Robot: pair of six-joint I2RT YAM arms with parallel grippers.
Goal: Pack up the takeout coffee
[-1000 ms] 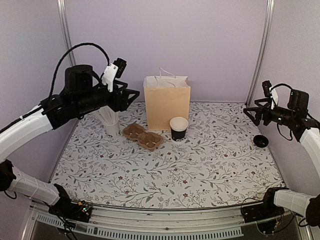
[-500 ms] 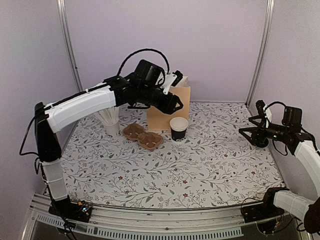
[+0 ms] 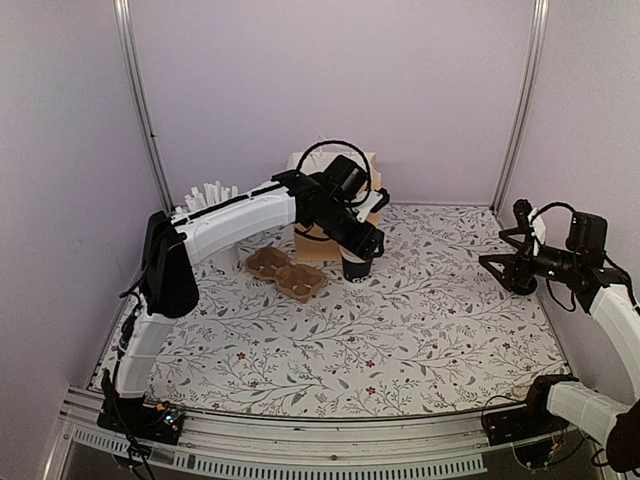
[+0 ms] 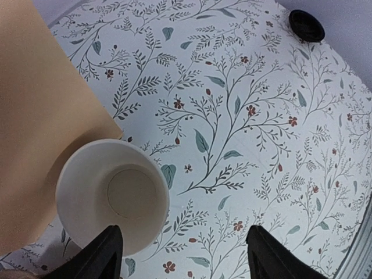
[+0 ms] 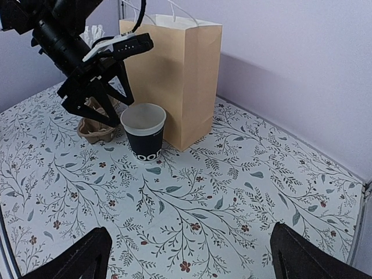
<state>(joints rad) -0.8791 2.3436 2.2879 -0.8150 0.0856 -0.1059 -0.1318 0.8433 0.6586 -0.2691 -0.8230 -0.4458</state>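
While the left arm reaches far across the table [image 3: 400, 340], the left gripper [image 5: 93, 110] hangs just above and beside the black paper cup [image 5: 143, 139], with its fingers pointing down. The jaws stand apart and hold nothing. In the left wrist view the cup [image 4: 110, 192] lies close to one fingertip, not fully between the two. The right gripper [image 5: 192, 261] is held well above the right edge of the table, its jaws wide open and empty.

A second ago the left arm was high on the left side, over the white cup of sticks [image 3: 208, 192]. It has swung to the middle and come down to the black cup. The right arm has also come lower. The cup itself has not moved: it stands upright, open, in front of the paper bag [image 5: 180, 75].

Its black lid [image 4: 306, 25] lies flat far to the right, well apart from the cup. The brown cup carrier [image 3: 287, 272] lies just left of the cup, near the left gripper's fingers. The bag stands close behind them.
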